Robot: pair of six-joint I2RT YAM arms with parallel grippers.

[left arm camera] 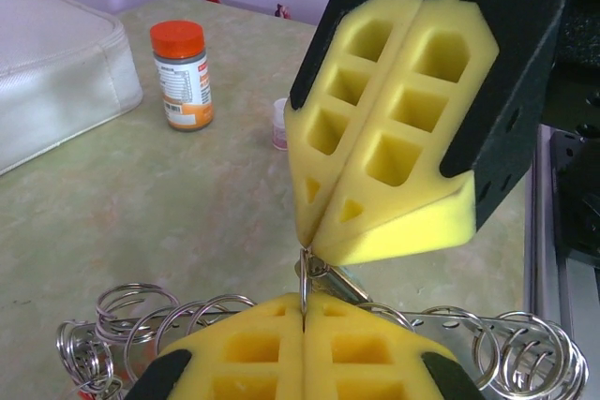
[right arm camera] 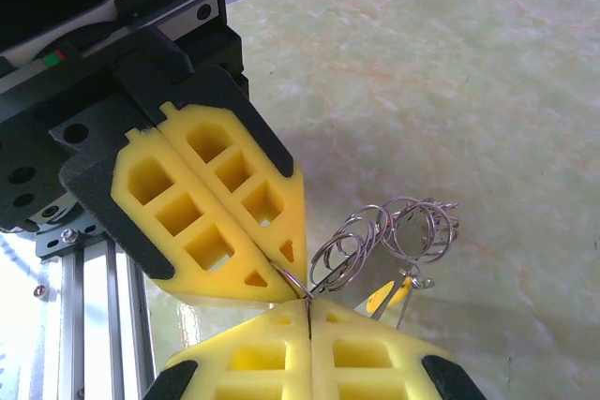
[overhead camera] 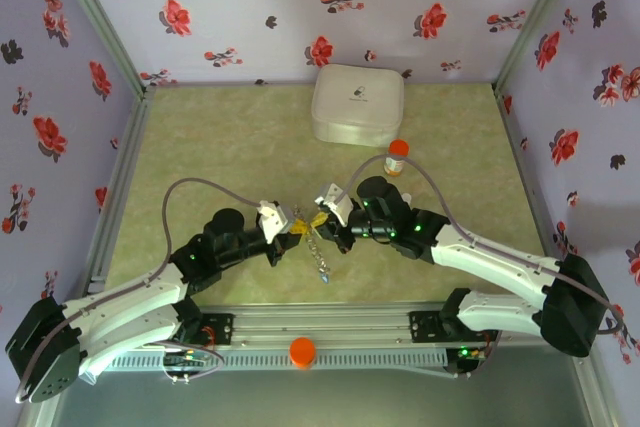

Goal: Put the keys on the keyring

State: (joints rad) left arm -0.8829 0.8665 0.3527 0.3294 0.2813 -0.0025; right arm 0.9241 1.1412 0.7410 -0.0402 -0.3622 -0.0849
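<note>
My two grippers meet tip to tip over the middle of the mat. The left gripper (overhead camera: 297,231) (left arm camera: 304,314) and the right gripper (overhead camera: 322,220) (right arm camera: 309,314) are both shut on one small silver split ring (left arm camera: 305,278) (right arm camera: 292,280) of the keyring. The keyring (left arm camera: 525,348) (right arm camera: 398,229) is a flat silvery bar carrying several wire rings, and it hangs below the pads (overhead camera: 320,257). A silvery key (left arm camera: 349,288) sits right behind the pinched ring. A yellow key (right arm camera: 386,295) dangles under the rings. Whether any key is threaded on a ring is hidden.
A white rounded box (overhead camera: 357,104) (left arm camera: 47,72) stands at the back. An orange-capped bottle (overhead camera: 397,157) (left arm camera: 183,77) and a tiny white cap (left arm camera: 279,124) are just in front of it. The aluminium rail (overhead camera: 320,325) runs along the near edge, and floral walls enclose the mat.
</note>
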